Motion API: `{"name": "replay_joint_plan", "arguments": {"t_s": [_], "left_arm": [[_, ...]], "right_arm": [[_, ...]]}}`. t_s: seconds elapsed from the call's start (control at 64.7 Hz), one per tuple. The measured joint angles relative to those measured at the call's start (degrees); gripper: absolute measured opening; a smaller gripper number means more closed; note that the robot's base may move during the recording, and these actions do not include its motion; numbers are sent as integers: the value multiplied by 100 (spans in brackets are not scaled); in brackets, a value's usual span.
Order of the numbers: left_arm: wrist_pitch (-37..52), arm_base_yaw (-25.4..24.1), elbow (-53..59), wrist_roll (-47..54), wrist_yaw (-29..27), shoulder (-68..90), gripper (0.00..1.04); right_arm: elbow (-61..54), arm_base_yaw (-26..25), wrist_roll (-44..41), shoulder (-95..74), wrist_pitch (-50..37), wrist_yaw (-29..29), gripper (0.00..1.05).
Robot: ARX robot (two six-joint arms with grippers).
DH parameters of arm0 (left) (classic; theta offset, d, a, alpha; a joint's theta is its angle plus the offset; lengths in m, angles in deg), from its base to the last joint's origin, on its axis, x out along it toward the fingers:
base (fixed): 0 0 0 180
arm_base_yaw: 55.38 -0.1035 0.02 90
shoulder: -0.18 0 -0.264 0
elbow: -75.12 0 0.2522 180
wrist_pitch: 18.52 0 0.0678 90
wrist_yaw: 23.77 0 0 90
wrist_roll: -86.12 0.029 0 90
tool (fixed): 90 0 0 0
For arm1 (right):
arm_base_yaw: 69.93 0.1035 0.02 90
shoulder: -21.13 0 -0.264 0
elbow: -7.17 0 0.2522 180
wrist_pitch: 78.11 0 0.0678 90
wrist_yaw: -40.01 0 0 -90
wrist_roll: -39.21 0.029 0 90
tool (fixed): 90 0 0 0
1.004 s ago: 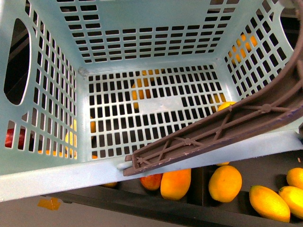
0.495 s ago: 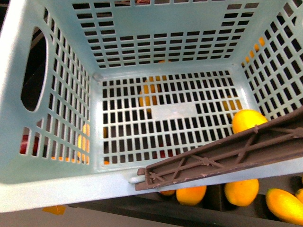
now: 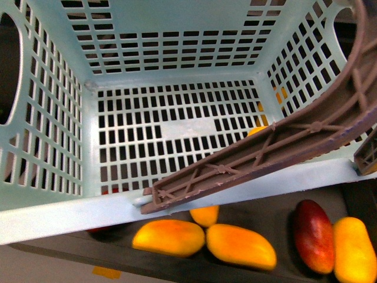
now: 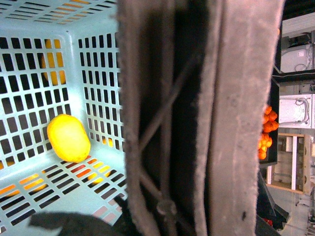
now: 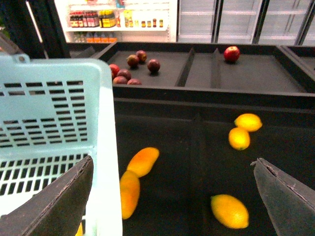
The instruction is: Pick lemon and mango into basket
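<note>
Since half a second ago the basket point(image 3: 177, 41) has shifted in your front view. Its brown handle point(image 3: 283, 144) now sweeps up to the top right corner. The lemon point(image 4: 69, 138), plain to see before, is down to a yellow sliver behind that handle. The left wrist view shows it lying on the basket floor near a corner.

The fruit under the near rim has changed too. A yellow-orange mango point(image 3: 169, 237) now lies on the dark surface point(image 3: 265, 206), with a second one point(image 3: 240, 246) just beside it. A red-and-yellow mango point(image 3: 316, 236) lies further right.

The handle fills the left wrist view and covers the left end effector point(image 4: 170, 221), so you cannot tell whether it grips. The right end effector point(image 5: 172, 160) hangs spread wide and empty beside the basket, above three loose lemons point(image 5: 239, 138). Red apples point(image 5: 232, 53) sit in the trays beyond, and tangerines point(image 4: 268, 132) are piled behind the handle.
</note>
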Motion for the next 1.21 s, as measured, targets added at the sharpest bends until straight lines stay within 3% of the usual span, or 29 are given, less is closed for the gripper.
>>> {"name": "replay_joint_plan", "arguments": {"t_s": [0.804,0.819,0.834,0.865,0.912,0.989,1.205], "left_arm": [[2,-79,-9,31,-61,-24,14],[2,-76,-9,55,-59,-24,14],[2,-68,-9,57,-59,-22,14],[0,-66,-7,57,-35,-17,14],[0,-61,-7,13,-13,-17,14],[0,-31,-7,22,46,-20,14],[2,4,-7,0,98,-17,14]], "right_arm": [[-2,0,-2,2,0,44,96],[33,31,44,-46,122,-52,96],[297,146,380,-208,881,-680,96],[654,177,678,-466,1733,-1207,96],[1139,-42,1143,-968,2850,-1812,96],[1259,-492,1272,-1574,3215,-1637,96],[1482,-2052,640,-4061,1349,-118,96]]}}
